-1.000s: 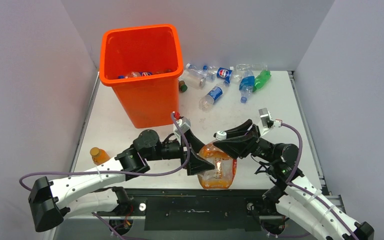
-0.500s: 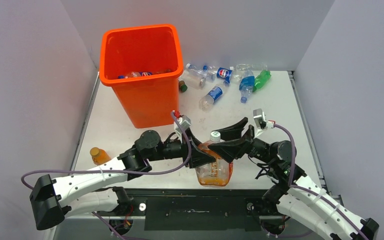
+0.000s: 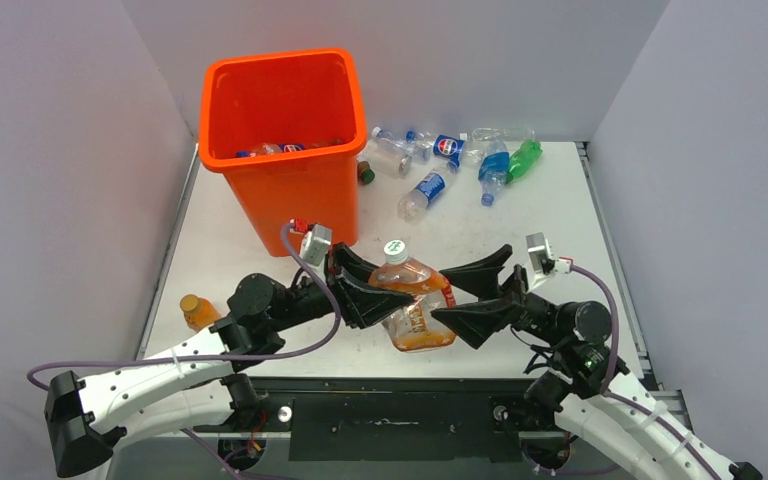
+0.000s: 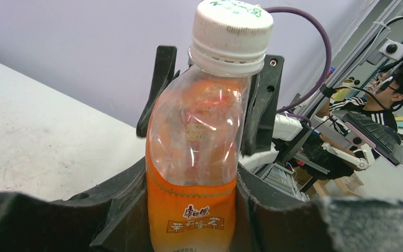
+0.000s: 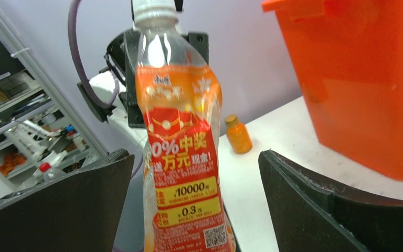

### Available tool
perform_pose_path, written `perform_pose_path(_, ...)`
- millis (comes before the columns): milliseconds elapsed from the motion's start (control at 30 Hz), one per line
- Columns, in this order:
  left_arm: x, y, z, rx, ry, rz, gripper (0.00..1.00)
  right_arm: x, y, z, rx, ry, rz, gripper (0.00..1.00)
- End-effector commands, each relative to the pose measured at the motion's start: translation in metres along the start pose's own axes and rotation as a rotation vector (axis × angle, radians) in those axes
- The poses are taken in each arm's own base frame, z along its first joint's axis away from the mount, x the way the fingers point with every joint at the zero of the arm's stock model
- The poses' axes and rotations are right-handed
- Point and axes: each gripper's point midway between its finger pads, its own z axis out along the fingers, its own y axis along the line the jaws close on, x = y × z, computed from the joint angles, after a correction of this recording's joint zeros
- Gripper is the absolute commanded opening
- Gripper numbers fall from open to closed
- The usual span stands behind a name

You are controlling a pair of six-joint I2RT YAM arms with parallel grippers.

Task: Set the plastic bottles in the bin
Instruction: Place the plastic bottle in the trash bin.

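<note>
A white, scuffed table [image 3: 520, 215] is carrying a tall, square, bright-orange plastic bin [image 3: 290, 200] with a rolled rim, which is standing at the far left with a few bottles [image 3: 280, 149] showing inside. Two black-fingered arms are meeting over the near half of the table, where open surface is lying all around them. The left gripper [image 3: 385, 295] is clamping the lower body of one crumpled clear bottle [image 3: 415, 300], which is wearing an orange-and-red label and a white ribbed cap and tilting above the table in front of the bin. The right gripper [image 3: 442, 296] is holding its fingers wide apart on either side of that bottle, not touching it in the right wrist view. Some seven loose bottles [image 3: 428, 188], clear, blue-labelled, blue-tinted and one green [image 3: 525, 158], are lying along the far edge, while one squat orange bottle [image 3: 198, 310] is sitting at the left edge.
</note>
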Motion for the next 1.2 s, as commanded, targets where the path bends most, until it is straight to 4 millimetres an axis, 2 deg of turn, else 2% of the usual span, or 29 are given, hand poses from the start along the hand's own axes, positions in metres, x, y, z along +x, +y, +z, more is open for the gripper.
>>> perform_pose_path(0,-0.030,-0.019,0.008,0.053,-0.077,0.041,0.06,0.012,0.015,0.003,-0.114,0.032,0.061,0.95)
perform_pose_path(67,-0.029,-0.019,0.009,0.054,-0.075,0.038,0.06,0.017,0.013,0.006,-0.121,0.044,0.081,0.98)
perform_pose_path(167,-0.030,-0.020,0.009,0.060,-0.078,0.031,0.05,0.020,0.009,0.008,-0.114,0.033,0.089,0.76)
perform_pose_path(233,-0.030,-0.021,0.009,0.058,-0.074,0.030,0.13,0.020,0.009,0.008,-0.119,0.018,0.086,0.59)
perform_pose_path(267,-0.030,-0.019,0.008,0.048,-0.073,0.030,0.24,0.019,0.011,0.007,-0.128,0.006,0.081,0.54)
perform_pose_path(367,-0.034,-0.016,0.006,0.014,-0.081,0.041,0.65,0.014,0.013,0.005,-0.132,-0.022,0.060,0.41)
perform_pose_path(400,-0.037,-0.017,0.004,0.012,-0.089,0.050,0.73,0.014,0.013,0.004,-0.133,-0.023,0.056,0.39)
perform_pose_path(467,-0.045,-0.019,0.002,0.005,-0.112,0.073,0.98,0.014,0.013,0.004,-0.131,-0.021,0.051,0.37)
perform_pose_path(600,-0.081,-0.013,-0.006,-0.097,-0.222,0.137,0.96,0.016,0.008,0.006,-0.105,-0.008,0.042,0.38)
perform_pose_path(667,-0.098,-0.012,-0.005,-0.152,-0.238,0.163,0.96,0.017,0.006,0.007,-0.098,-0.005,0.035,0.38)
perform_pose_path(733,-0.107,-0.008,0.001,-0.205,-0.218,0.171,0.96,0.017,0.003,0.008,-0.086,-0.002,0.030,0.37)
perform_pose_path(900,-0.101,0.003,0.021,-0.282,-0.094,0.139,1.00,0.013,0.002,0.010,-0.067,-0.010,0.009,0.37)
perform_pose_path(967,-0.094,0.006,0.026,-0.287,-0.059,0.119,0.95,0.011,0.002,0.011,-0.058,-0.010,-0.005,0.36)
perform_pose_path(1167,-0.087,0.006,0.031,-0.287,-0.014,0.098,0.92,0.008,0.001,0.009,-0.034,-0.007,-0.038,0.35)
